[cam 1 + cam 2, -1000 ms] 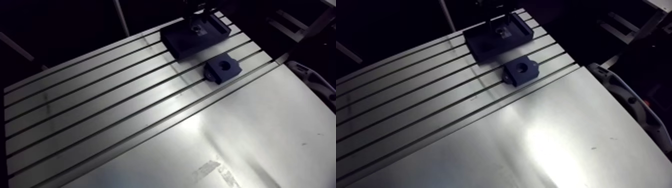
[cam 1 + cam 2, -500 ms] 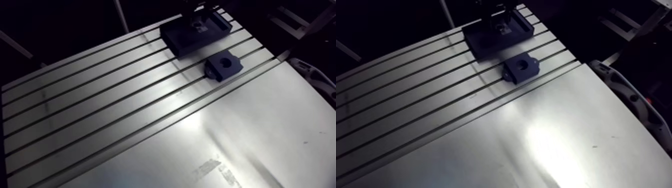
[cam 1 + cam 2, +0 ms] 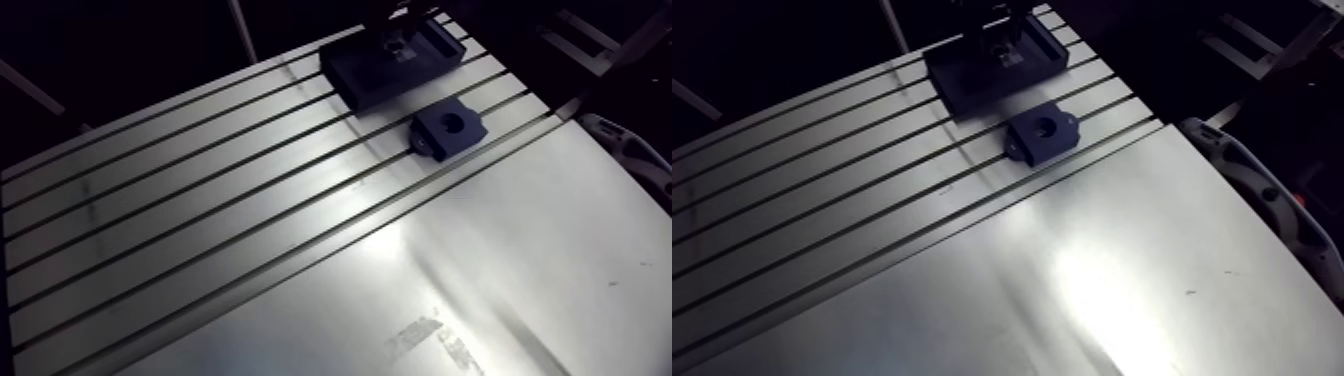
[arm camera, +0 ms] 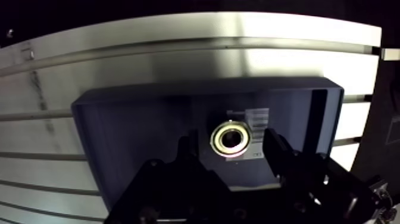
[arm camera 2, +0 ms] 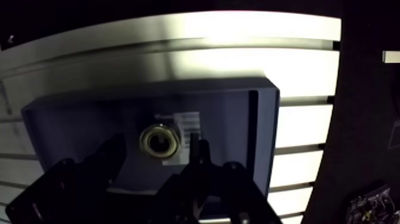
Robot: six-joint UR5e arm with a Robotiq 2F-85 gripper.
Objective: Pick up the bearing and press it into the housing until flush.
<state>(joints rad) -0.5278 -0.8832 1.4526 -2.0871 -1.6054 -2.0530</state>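
Flanking bearing (image 4: 231, 137): pincer (image 4: 231, 143) spread | tray (image 4: 137, 128) beneath | housing (image 3: 449, 128) nearby on table (image 3: 250, 205)

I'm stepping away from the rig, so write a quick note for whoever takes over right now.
Claw: open, low over the tray, a finger either side of the bearing, not gripping it.
Bearing: flat in the dark tray.
Housing: on the slotted table beside the tray, bore empty.
Done: claw lined up on the bearing.
Left: grasp, lift, carry to housing, press flush.
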